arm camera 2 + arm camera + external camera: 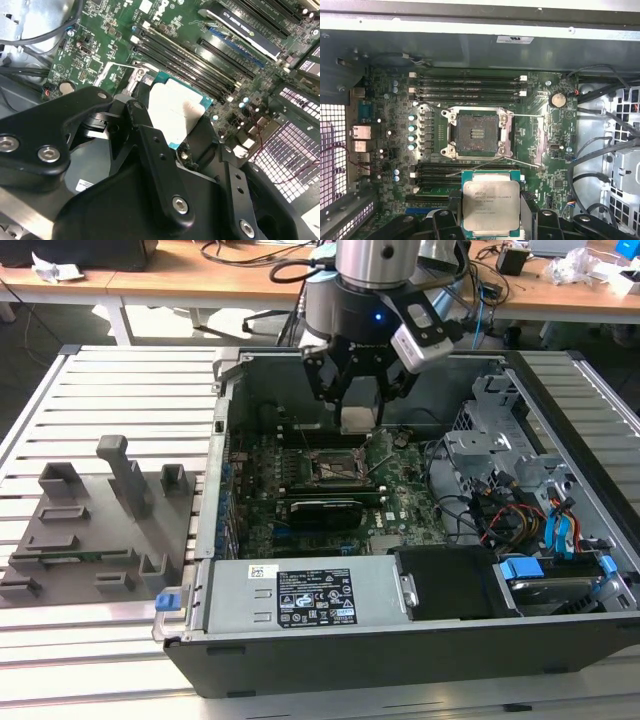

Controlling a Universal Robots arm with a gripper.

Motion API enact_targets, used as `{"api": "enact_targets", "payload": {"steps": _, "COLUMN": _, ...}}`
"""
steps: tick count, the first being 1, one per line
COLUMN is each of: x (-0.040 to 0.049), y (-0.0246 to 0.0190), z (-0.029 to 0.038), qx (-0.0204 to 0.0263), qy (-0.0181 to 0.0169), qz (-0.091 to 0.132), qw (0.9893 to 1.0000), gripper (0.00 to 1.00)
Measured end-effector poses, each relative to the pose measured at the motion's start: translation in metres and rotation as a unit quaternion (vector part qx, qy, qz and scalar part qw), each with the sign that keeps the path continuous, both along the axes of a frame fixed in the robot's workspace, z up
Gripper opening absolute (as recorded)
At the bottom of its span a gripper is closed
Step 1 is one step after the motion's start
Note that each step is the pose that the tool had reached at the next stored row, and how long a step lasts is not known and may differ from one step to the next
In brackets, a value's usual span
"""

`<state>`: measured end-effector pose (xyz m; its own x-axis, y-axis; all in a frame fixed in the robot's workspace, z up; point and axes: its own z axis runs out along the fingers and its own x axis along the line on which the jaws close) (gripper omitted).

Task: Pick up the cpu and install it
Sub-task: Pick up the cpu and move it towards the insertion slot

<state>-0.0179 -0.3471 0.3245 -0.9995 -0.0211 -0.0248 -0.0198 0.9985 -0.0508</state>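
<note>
The cpu [490,202], a flat square chip with a silvery top plate and a green rim, hangs above the motherboard with my gripper [492,222] shut on its edges. In the second wrist view the cpu [177,112] sits between the black fingers [145,132]. In the exterior view my gripper [358,412] hovers with the cpu [358,420] inside the open computer case, just above and behind the socket [335,466]. The socket [476,132] lies open and empty, its thin retention levers swung out; the cpu is offset to one side of it, not touching.
Memory slots [470,85] flank the socket. A long black graphics card [325,510] lies nearer the case front, with a power supply [300,598] at the front wall. Drive bays and cables [520,510] fill the exterior view's right. Grey fixtures [110,510] stand outside the case.
</note>
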Motion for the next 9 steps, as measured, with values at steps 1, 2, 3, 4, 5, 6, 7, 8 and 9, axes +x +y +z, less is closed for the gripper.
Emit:
{"api": "enact_targets", "payload": {"steps": 1, "x": 0.0005, "y": 0.0002, "z": -0.0004, "qx": 0.0, "qy": 0.0, "qz": 0.0, "qw": 1.0, "gripper": 0.55}}
{"api": "enact_targets", "payload": {"steps": 2, "x": 0.0011, "y": 0.0004, "z": -0.0009, "qx": 0.0, "qy": 0.0, "qz": 0.0, "qw": 1.0, "gripper": 0.55}}
{"api": "enact_targets", "payload": {"steps": 3, "x": 0.0016, "y": 0.0006, "z": -0.0013, "qx": 0.0, "qy": 0.0, "qz": 0.0, "qw": 1.0, "gripper": 0.55}}
{"api": "enact_targets", "payload": {"steps": 4, "x": 0.0022, "y": 0.0008, "z": -0.0017, "qx": 0.0, "qy": 0.0, "qz": 0.0, "qw": 1.0, "gripper": 0.55}}
{"api": "enact_targets", "payload": {"steps": 5, "x": 0.0027, "y": 0.0011, "z": -0.0022, "qx": 0.0, "qy": 0.0, "qz": 0.0, "qw": 1.0, "gripper": 0.55}}
{"api": "enact_targets", "payload": {"steps": 6, "x": 0.0035, "y": 0.0015, "z": -0.0028, "qx": 0.0, "qy": 0.0, "qz": 0.0, "qw": 1.0, "gripper": 0.55}}
{"api": "enact_targets", "payload": {"steps": 7, "x": 0.0048, "y": 0.0023, "z": -0.0039, "qx": 0.0, "qy": 0.0, "qz": 0.0, "qw": 1.0, "gripper": 0.55}}
{"api": "enact_targets", "payload": {"steps": 8, "x": 0.0059, "y": 0.0033, "z": -0.0047, "qx": 0.0, "qy": 0.0, "qz": 0.0, "qw": 1.0, "gripper": 0.55}}
{"api": "enact_targets", "payload": {"steps": 9, "x": 0.0064, "y": 0.0038, "z": -0.0051, "qx": 0.0, "qy": 0.0, "qz": 0.0, "qw": 1.0, "gripper": 0.55}}
